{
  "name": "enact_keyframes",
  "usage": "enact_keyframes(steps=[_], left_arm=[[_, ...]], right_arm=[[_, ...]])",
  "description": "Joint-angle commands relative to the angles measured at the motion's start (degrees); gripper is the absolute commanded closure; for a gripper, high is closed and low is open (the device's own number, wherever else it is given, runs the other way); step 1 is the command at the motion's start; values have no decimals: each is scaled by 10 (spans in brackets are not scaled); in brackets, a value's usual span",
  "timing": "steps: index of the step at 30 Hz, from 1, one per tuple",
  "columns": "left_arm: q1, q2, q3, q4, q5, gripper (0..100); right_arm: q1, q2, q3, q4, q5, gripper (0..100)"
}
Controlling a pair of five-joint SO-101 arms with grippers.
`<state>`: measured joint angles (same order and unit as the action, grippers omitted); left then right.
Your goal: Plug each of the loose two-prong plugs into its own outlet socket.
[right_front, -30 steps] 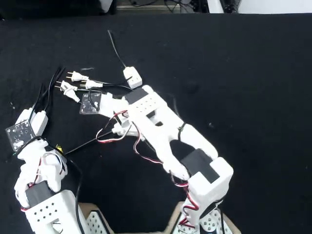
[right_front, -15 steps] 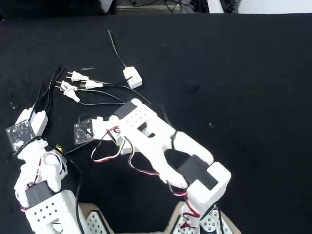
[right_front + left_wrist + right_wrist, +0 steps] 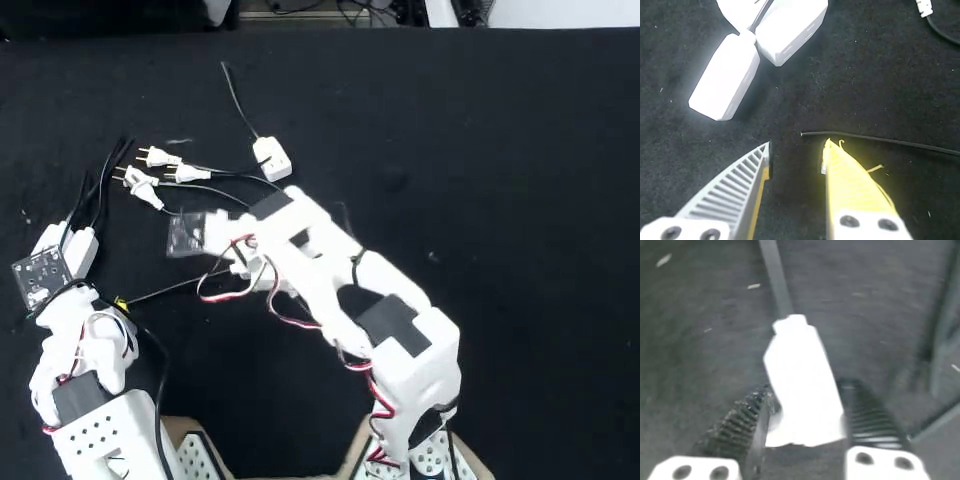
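right gripper (image 3: 805, 395) is closing on a white outlet block low over the black tabletop (image 3: 700, 300), its cable (image 3: 775, 275) running away from the fingers. carrying it to a plug probably calls for a firm, square hold so it doesn't twist. left gripper (image 3: 797, 146) hangs open just short of two white blocks (image 3: 725, 75), likely sockets, and could steady one. farther out lie three loose plugs (image 3: 150, 157) and a small white outlet (image 3: 272, 158).

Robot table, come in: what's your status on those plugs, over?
Left gripper open, beside outlet blocks. Right gripper closing on white outlet block. Three loose plugs lie unplugged. Thin black wire at left gripper's tip.
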<state>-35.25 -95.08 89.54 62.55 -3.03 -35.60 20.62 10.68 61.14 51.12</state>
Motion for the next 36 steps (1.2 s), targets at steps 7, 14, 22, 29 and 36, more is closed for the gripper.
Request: enact_keyframes(steps=[7,14,22,29,36], left_arm=[[5,-4,-29,-9,2,818],[5,-4,-29,-9,2,817],[5,-4,-29,-9,2,817],[5,-4,-29,-9,2,817],[5,-4,-29,-8,2,817]], right_arm=[[46,-86,-46,13,-132,988],[186,-216,-54,30,-195,988],[425,-267,-155,47,-308,988],[569,-123,-288,114,-317,988],[636,99,-502,171,-249,988]])
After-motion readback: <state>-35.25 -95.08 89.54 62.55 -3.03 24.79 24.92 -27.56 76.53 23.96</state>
